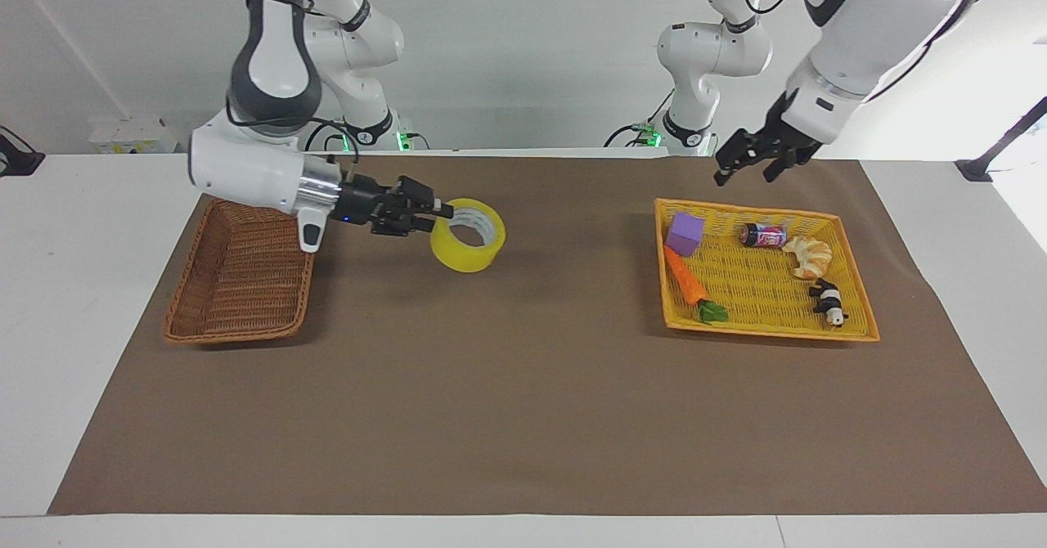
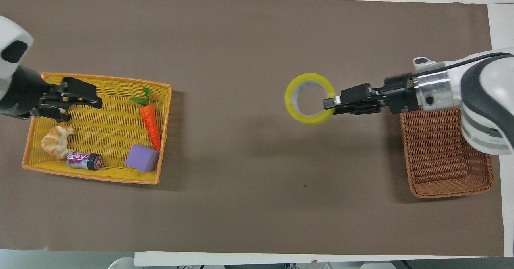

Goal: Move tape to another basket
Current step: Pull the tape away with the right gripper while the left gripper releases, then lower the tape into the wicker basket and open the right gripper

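Note:
The yellow tape (image 1: 463, 258) (image 2: 292, 109) hangs in the air over the brown mat, a short way from the wicker basket (image 1: 231, 336) (image 2: 441, 156). My right gripper (image 1: 446, 211) (image 2: 330, 102) reaches out level from above that basket and is shut on the roll's rim, one finger inside the ring. The basket holds nothing. My left gripper (image 1: 746, 170) (image 2: 83, 111) is raised over the yellow-orange basket (image 1: 761, 286) (image 2: 108, 112), open with nothing between its fingers.
In the yellow-orange basket lie a purple cube (image 1: 685, 233), a carrot (image 1: 687, 280), a small can (image 1: 763, 235), a croissant (image 1: 808, 256) and a panda toy (image 1: 829, 301). The brown mat (image 1: 523, 384) covers the table between the two baskets.

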Robot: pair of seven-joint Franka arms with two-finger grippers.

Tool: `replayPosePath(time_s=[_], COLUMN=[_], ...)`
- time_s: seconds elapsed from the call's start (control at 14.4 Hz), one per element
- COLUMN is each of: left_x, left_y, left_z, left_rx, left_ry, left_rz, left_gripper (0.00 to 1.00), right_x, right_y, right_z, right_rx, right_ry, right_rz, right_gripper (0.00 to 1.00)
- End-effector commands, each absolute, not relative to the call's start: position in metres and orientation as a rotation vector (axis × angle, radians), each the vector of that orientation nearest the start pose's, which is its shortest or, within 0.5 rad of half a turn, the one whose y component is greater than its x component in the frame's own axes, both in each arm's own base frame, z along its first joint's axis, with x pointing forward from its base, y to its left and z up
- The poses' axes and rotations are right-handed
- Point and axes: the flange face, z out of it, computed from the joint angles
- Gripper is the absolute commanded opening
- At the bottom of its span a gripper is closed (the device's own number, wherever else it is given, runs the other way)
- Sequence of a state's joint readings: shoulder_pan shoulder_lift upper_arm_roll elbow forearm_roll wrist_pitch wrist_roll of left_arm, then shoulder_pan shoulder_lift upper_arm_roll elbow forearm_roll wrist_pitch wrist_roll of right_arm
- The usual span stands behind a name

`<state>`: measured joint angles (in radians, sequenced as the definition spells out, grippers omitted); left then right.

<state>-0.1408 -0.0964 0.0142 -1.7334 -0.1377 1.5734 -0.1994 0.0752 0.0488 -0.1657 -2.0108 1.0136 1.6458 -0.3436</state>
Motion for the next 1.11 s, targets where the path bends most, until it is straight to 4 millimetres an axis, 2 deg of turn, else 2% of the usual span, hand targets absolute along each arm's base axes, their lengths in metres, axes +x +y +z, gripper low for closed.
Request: replayPosePath(time_s=[0.0,0.07,0.14,0.21,0.28,0.35,0.49,0.63,0.77,0.91,0.98,1.04], left_x=[0.52,0.52,0.519,0.519,0.519,0.519,0.519,0.518,0.518,0.517,0.518,0.518], left_y=[-0.017,0.01,0.033,0.049,0.057,0.062,0.062,0.062,0.06,0.059,0.061,0.056], left_z=[0.604,0.605,0.605,0.605,0.606,0.606,0.607,0.607,0.606,0.605,0.608,0.609], left_rx=[-3.217,-3.211,-3.211,-3.212,-3.207,-3.205,-3.205,-3.203,-3.204,-3.202,-3.197,-3.196], left_ry=[-0.022,0.003,0.022,-0.007,-0.032,-0.05,-0.048,-0.047,-0.042,-0.038,-0.049,-0.032], left_rz=[0.124,0.107,0.094,0.087,0.067,0.06,0.052,0.055,0.065,0.061,0.049,0.045], left_gripper=[0.99,0.99,0.99,0.99,0.99,1.0,1.0,1.0,0.99,1.0,1.0,1.0], right_x=[0.527,0.52,0.515,0.512,0.508,0.497,0.473,0.46,0.451,0.451,0.452,0.455], right_y=[-0.038,-0.067,-0.105,-0.135,-0.161,-0.179,-0.221,-0.25,-0.278,-0.28,-0.282,-0.284], right_z=[0.46,0.455,0.449,0.443,0.44,0.438,0.425,0.392,0.365,0.357,0.351,0.34], right_rx=[-2.155,-2.147,-2.135,-2.146,-2.17,-2.182,-2.227,-2.217,-2.223,-2.244,-2.252,-2.262], right_ry=[-0.023,-0.007,0.011,-0.019,-0.078,-0.155,-0.256,-0.31,-0.281,-0.271,-0.264,-0.255], right_rz=[0.19,0.204,0.192,0.216,0.238,0.242,0.234,0.254,0.276,0.274,0.272,0.27], right_gripper=[0.0,0.0,0.0,0.0,0.0,0.0,0.0,0.0,0.0,0.0,0.0,0.0])
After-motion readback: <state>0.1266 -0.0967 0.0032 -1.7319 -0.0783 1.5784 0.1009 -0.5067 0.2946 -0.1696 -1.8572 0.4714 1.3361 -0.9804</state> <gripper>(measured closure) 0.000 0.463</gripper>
